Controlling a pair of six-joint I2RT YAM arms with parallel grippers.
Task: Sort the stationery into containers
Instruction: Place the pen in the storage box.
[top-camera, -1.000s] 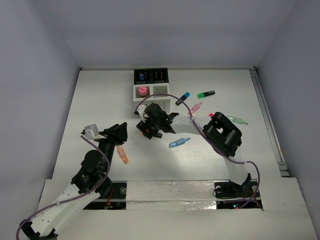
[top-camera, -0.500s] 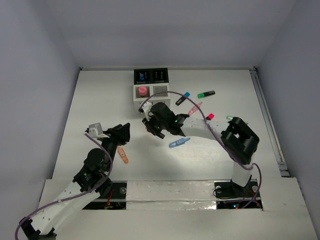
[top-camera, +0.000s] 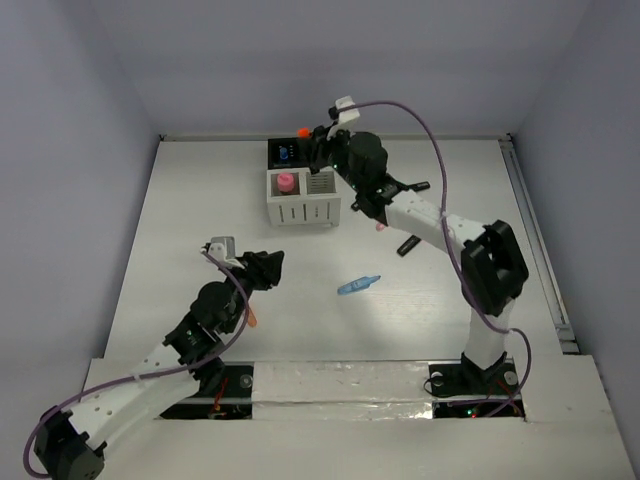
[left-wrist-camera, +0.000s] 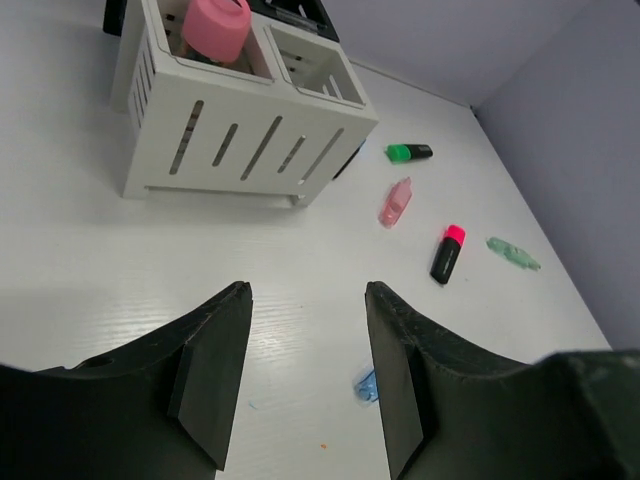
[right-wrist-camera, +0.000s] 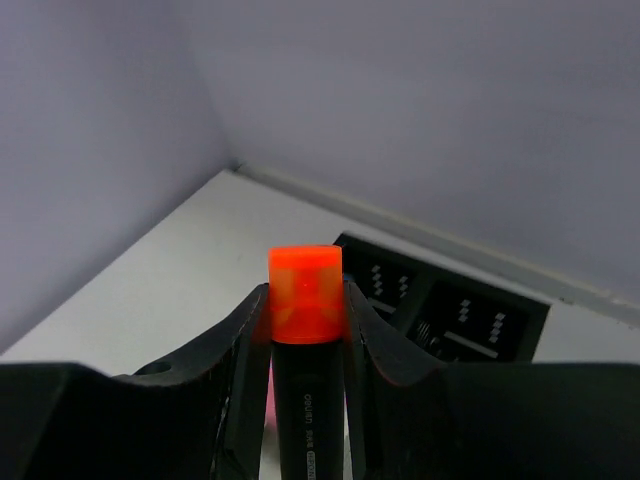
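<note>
Right wrist: orange-capped highlighter (right-wrist-camera: 305, 275) stands upright, pinched in the right end effector (right-wrist-camera: 305, 300), with the black cups (right-wrist-camera: 440, 300) just beyond.
Containers (top-camera: 303, 205): upper centre of the top view; a pink-capped highlighter (top-camera: 285, 182) sits in the left white cup.
Left end effector (left-wrist-camera: 305, 295): half-wide, holding nothing, over the table (left-wrist-camera: 100, 260).
Blue pen (top-camera: 358, 285): mid-frame, lying loose.

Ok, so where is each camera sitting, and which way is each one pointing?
Top external: above and behind the bases, looking down on the table; the left arm and right arm show from base to gripper.
Left wrist: low over the table, facing the white cups; the open left gripper frames the bottom.
Right wrist: raised, facing the black cups and back wall; the right gripper clamps the orange-capped highlighter.
Shared: top and left wrist both show the white cups and blue pen.
</note>
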